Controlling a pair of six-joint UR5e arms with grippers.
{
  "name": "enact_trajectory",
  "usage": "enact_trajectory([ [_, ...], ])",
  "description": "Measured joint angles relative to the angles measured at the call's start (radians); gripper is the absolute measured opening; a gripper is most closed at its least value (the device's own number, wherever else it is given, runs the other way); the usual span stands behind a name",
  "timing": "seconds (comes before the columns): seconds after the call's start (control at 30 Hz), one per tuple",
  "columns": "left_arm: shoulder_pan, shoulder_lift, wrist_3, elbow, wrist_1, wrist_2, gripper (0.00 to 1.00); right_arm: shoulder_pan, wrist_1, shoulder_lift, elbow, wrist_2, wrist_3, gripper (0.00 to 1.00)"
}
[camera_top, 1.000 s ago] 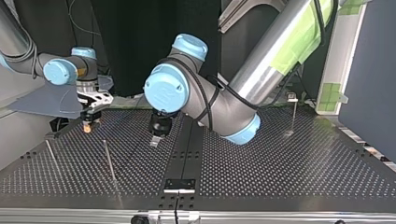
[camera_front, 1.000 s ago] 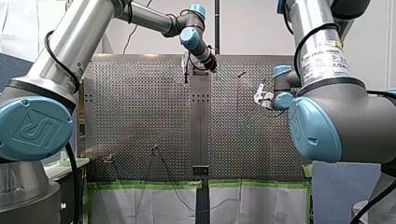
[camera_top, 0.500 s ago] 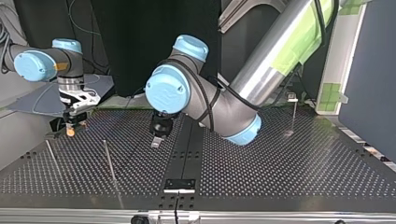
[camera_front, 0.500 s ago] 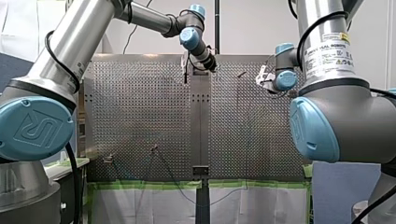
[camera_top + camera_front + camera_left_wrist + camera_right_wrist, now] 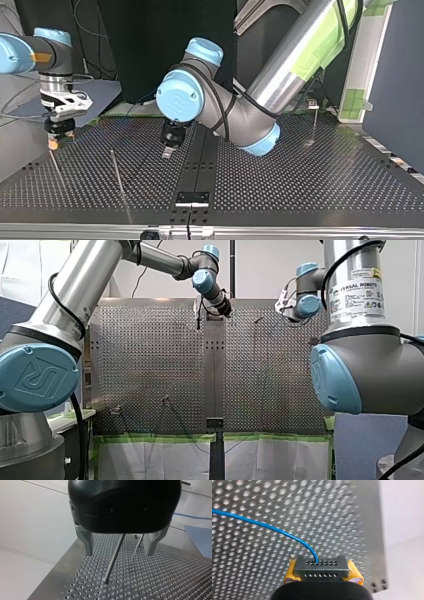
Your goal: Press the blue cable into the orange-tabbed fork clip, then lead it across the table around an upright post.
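Arms in your front view reach across the perforated metal table (image 5: 150,365). Top view: right end effector (image 5: 52,144) hangs at its left. Left wrist view: left end effector (image 5: 119,552), spread, is held away from the thin upright steel posts (image 5: 110,567). Right wrist view: yellow pads (image 5: 354,573) flank a dark grey block from which the thin blue cable (image 5: 274,530) runs.
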State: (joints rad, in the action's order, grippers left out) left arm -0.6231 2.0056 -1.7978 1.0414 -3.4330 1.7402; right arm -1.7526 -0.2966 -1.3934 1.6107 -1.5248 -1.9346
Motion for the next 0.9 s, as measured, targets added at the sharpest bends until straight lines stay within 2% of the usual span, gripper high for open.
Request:
enact_trajectory([
  [0.2, -0.001, 0.000, 0.000, 0.000, -0.001, -0.003, 0.98, 0.001, 0.000, -0.056, 0.000, 0.000, 0.001, 0.00],
  [0.5, -0.010, -0.002, -0.005, 0.001, -0.056, -0.023, 0.98, 0.001, -0.004, -0.066, -0.002, 0.006, 0.007, 0.00],
  [0.73, -0.016, -0.008, -0.048, 0.000, -0.122, -0.087, 0.98, 0.002, -0.007, -0.066, -0.012, 0.029, 0.009, 0.00],
  [0.9, -0.024, -0.009, -0.094, 0.001, -0.125, -0.135, 0.98, -0.001, -0.007, -0.066, -0.020, 0.051, 0.013, 0.00],
])
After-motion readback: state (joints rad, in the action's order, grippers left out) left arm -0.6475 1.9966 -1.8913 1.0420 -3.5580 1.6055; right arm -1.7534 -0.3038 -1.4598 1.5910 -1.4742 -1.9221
